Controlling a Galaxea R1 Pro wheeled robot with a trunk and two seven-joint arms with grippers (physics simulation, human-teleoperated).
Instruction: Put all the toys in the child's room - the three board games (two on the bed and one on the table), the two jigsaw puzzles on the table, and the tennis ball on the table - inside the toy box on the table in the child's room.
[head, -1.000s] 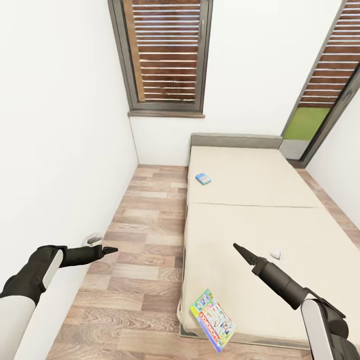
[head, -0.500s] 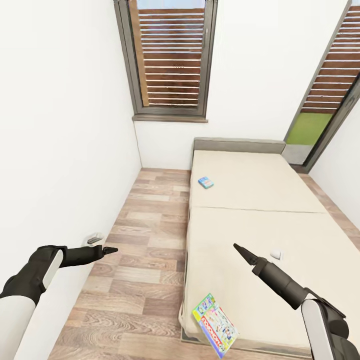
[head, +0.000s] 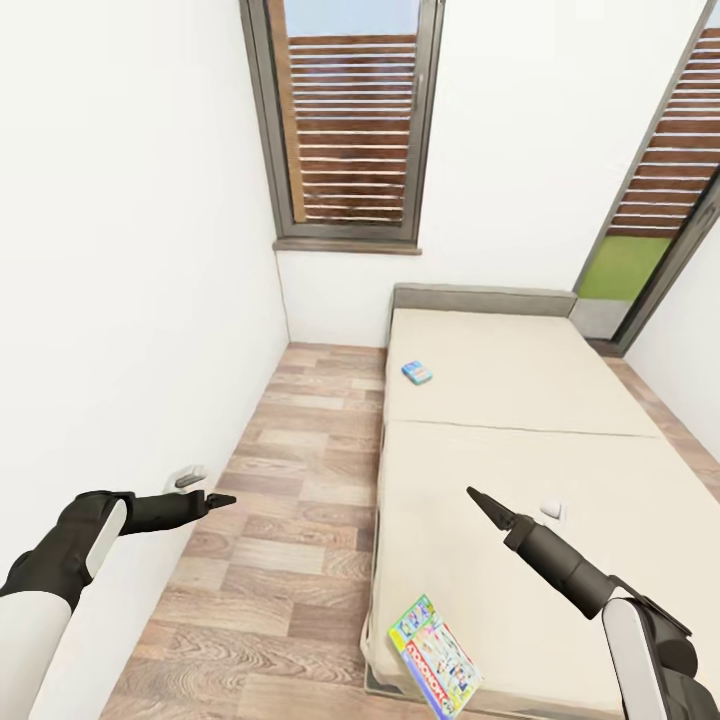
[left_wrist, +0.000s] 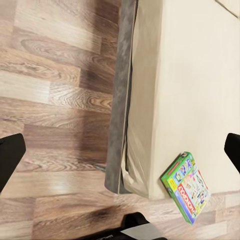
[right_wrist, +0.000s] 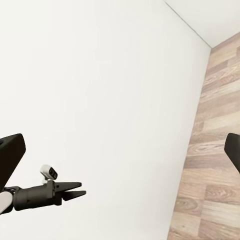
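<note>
On the beige bed (head: 520, 440), a small blue board game (head: 417, 372) lies near the left edge, toward the grey headboard. A white and green board game (head: 435, 655) with a red banner hangs over the bed's near left corner; the left wrist view shows this board game (left_wrist: 189, 186) at the mattress corner. My left gripper (head: 225, 498) hovers over the wood floor beside the wall, open and empty, its fingers (left_wrist: 9, 159) spread wide. My right gripper (head: 472, 493) hovers above the mattress, open and empty, fingers (right_wrist: 10, 155) wide apart.
A white wall (head: 120, 300) runs close along the left. A strip of plank floor (head: 290, 520) separates the wall from the bed. Tall dark-framed windows (head: 350, 130) stand behind the bed. A small white camera sits on my right gripper.
The whole picture has shifted down and slightly right, so the camera has moved. Both arms keep their pose. The board games lie where they were on the bed.
</note>
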